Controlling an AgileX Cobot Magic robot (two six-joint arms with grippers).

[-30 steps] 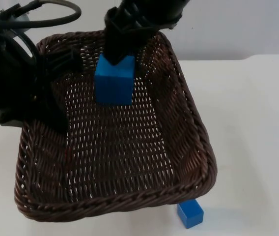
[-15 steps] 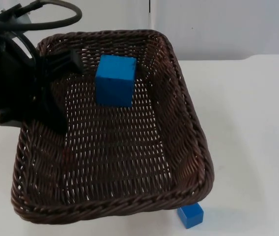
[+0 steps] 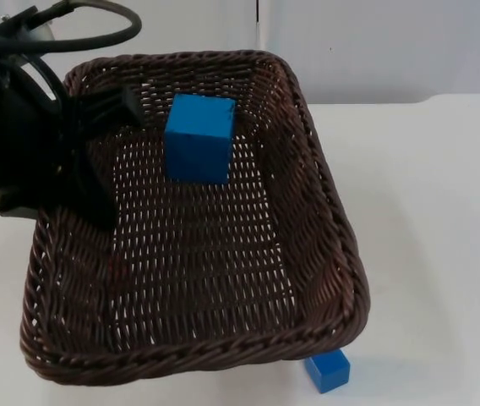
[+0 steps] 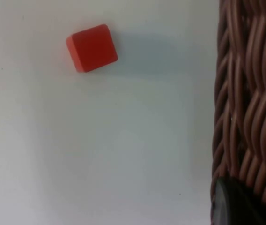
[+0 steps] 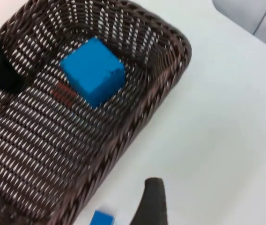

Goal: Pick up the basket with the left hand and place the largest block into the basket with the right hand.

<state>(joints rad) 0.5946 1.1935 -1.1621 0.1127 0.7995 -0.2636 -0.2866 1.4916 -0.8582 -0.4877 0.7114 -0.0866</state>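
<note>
My left gripper [image 3: 109,110] is clamped on the left wall of the basket [image 3: 324,211], one black finger lying inside the weave. The left wrist view shows the rim close by its fingertip and, on the white table [image 4: 100,150] below it, a small red block [image 4: 92,48] well apart from the wicker, so I judge the basket is held clear of the table.

Moving right, the large blue block [image 3: 199,138] rests on the basket floor near the far wall, upright and apart from my left finger. The placing step therefore looks complete. A small blue block [image 3: 328,370] lies on the table just beside the basket's near right corner.

My right gripper [image 5: 154,201] is above the table beside the basket's right side, looking down on the block inside. I cannot tell whether its fingers are apart or together.

Risks, as I judge them:
- The basket is held by one wall alone; any slackening of my left grip, or a jerk, could tip it.
- A tilt would let the smooth block slide across the weave toward the low side.
- Lowering the basket carelessly could bring a corner onto the small blue block and leave it rocking.

The table top is plain white and smooth, ending at a grey partition wall [image 3: 392,42].
</note>
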